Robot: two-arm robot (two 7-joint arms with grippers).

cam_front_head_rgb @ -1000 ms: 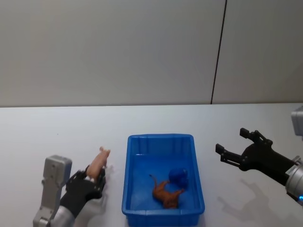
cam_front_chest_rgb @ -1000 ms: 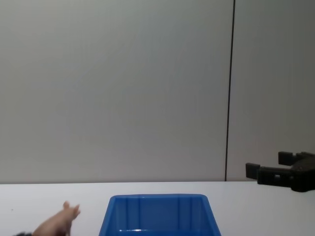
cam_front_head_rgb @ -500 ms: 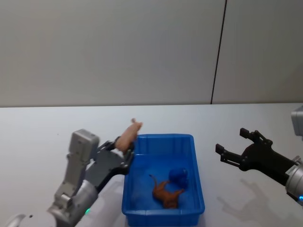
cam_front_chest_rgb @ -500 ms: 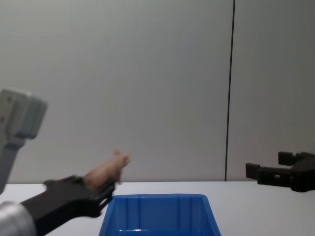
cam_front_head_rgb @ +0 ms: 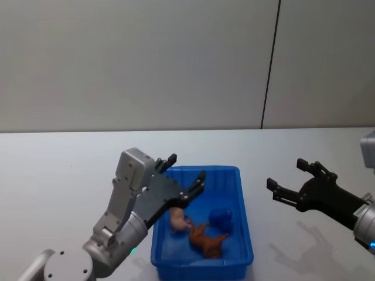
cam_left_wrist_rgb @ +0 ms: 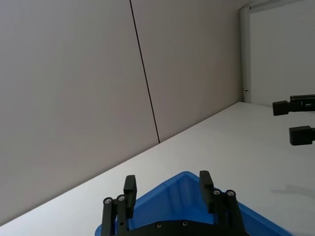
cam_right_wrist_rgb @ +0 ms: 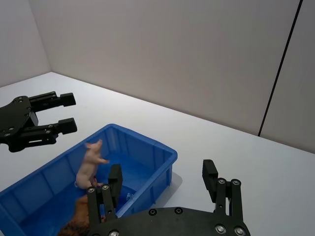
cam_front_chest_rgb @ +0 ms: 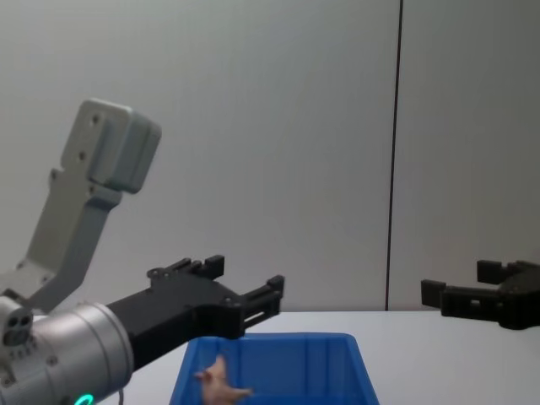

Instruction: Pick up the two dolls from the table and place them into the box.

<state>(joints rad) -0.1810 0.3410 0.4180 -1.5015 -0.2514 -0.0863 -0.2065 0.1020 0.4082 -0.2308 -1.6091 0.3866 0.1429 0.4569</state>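
Note:
The blue box [cam_front_head_rgb: 199, 170] sits on the white table [cam_front_head_rgb: 58, 170] in front of me. The brown doll [cam_front_head_rgb: 205, 239] lies on the box floor. Beside it is the pale pink doll [cam_front_head_rgb: 177, 221], head up [cam_right_wrist_rgb: 90, 164] and touching no finger. My left gripper [cam_front_head_rgb: 187, 167] hovers open over the box's far left part, nothing between its fingers [cam_front_chest_rgb: 245, 274]. The right gripper [cam_front_head_rgb: 286, 174] is open above the table to the right of the box, holding nothing [cam_front_chest_rgb: 456, 280]. The left wrist view has the box's rim [cam_left_wrist_rgb: 182, 189] under the open fingers [cam_left_wrist_rgb: 129, 184].
A small round blue object [cam_front_head_rgb: 221, 218] lies in the box by the brown doll. A grey wall with a dark vertical seam [cam_front_head_rgb: 269, 64] stands behind the table. Bare tabletop stretches left and right of the box.
My left gripper lifted the pink doll off the table, swung right over the box and opened. The doll now sits in the box. The right arm has not moved.

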